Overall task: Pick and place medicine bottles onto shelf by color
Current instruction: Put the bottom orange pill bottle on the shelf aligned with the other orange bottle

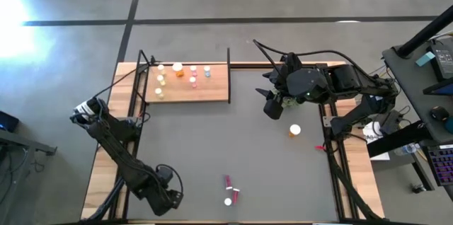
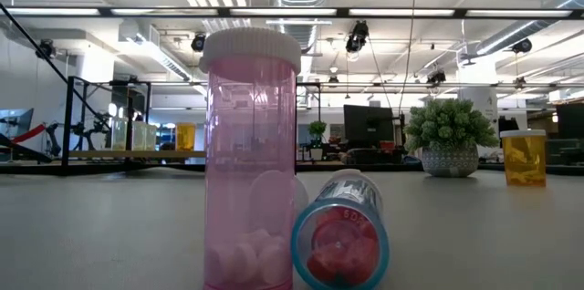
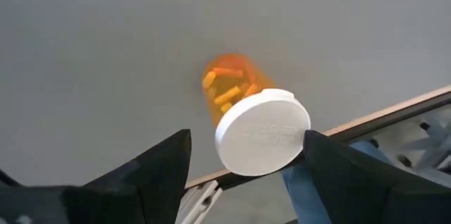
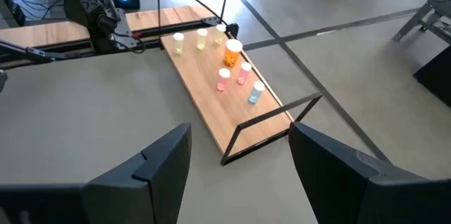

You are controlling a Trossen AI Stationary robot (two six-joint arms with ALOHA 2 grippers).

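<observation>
Left claw (image 3: 246, 141) hangs low over the near-left part of the grey mat (image 1: 233, 140), close to the table's near edge, with its two fingers spread wide on either side of an orange bottle (image 3: 232, 86); the bottle stands under it, white cap up; the cap sits nearer one finger than the other, and I cannot tell whether it brushes that finger, but nothing is clamped; from above, the arm hides this bottle; the right claw (image 4: 239, 131) waits high over the far-right part of the mat, just right of the shelf (image 1: 212, 92), fingers apart and empty, with the small green plant (image 2: 449, 135) below it; the shelf lies at the far left and already carries a few bottles, yellowish ones toward its left end, an orange one (image 1: 178, 71) among them and pink ones further right; out on the mat a second orange bottle (image 1: 295, 131) stands at the right, and an upright pink bottle (image 2: 251, 158) and two toppled pink-red bottles (image 2: 340, 240) sit at the near edge, about midway across; I'd judge the step in hand to be the pick of the orange bottle under the left claw; next it would want to centre on the body, close below the cap, lift clear and carry it far to the shelf, beside the orange one there.
</observation>
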